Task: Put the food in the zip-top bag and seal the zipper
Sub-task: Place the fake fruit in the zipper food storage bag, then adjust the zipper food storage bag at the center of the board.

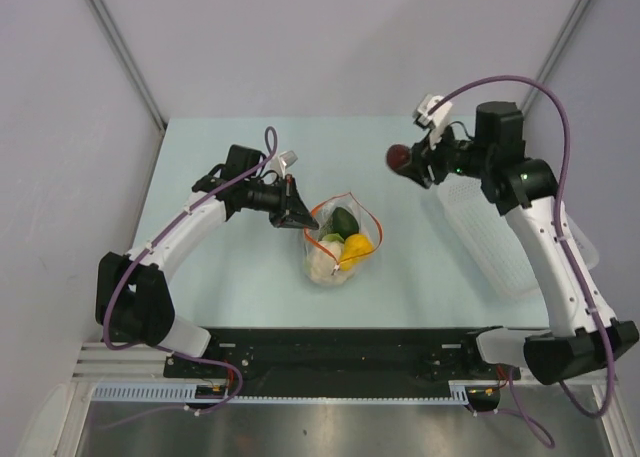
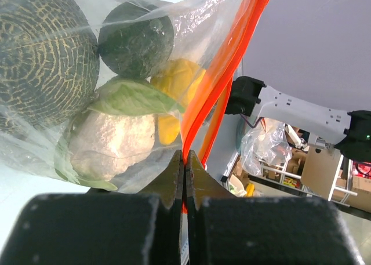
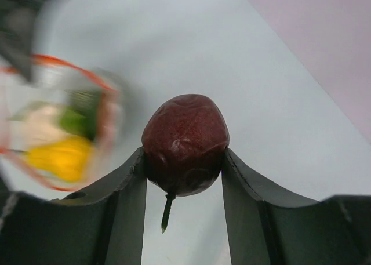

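Partly blurred zip-top bag (image 3: 58, 126) beyond red fruit (image 3: 185, 143)

table (image 1: 415, 242) bare between zip-top bag (image 1: 338, 245), basket (image 1: 490, 242); left end effector (image 1: 302, 220) pinches zipper (image 2: 232, 50)

The table (image 1: 230, 277) has a pale mint-green top. The light on it is soft and even, with weak shadows. Plain pale grey walls stand around it: the back wall (image 1: 340, 37), the left wall (image 1: 60, 127) and the right wall (image 1: 610, 97). A thin metal strut (image 1: 120, 52) runs in the left corner. Along the near edge lies a black plate (image 1: 340, 352), then a grey metal sheet (image 1: 350, 432). The left wrist view shows cardboard boxes (image 2: 319, 172) on cluttered shelves farther in the room.
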Controlling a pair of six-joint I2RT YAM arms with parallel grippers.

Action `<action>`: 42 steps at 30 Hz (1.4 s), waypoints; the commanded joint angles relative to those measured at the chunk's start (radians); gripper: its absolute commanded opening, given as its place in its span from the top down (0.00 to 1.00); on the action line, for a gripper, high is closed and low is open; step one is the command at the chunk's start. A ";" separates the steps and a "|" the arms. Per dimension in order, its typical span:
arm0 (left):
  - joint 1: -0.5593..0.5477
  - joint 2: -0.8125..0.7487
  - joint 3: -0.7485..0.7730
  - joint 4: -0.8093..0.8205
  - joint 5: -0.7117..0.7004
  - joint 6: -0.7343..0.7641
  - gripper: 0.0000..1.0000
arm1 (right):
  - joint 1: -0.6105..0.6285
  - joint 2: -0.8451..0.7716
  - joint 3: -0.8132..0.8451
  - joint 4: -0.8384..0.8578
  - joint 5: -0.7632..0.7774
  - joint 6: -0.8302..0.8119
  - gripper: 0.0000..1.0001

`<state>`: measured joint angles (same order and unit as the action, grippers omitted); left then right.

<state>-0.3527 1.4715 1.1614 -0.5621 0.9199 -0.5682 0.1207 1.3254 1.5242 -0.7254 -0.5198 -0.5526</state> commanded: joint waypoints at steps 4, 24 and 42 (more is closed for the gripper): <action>0.011 -0.037 0.017 0.037 0.008 -0.007 1.00 | 0.402 0.001 -0.015 0.009 -0.074 0.255 0.73; 0.011 -0.089 -0.039 0.076 0.011 -0.021 1.00 | 0.525 0.037 -0.079 0.011 0.031 0.327 0.00; 0.011 -0.114 -0.034 0.076 0.014 0.010 0.99 | 0.281 0.129 -0.203 -0.111 -0.238 0.496 0.50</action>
<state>-0.3508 1.4109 1.1118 -0.4999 0.9203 -0.5770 0.3874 1.4200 1.3163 -0.8646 -0.6430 -0.1123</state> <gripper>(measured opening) 0.006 0.691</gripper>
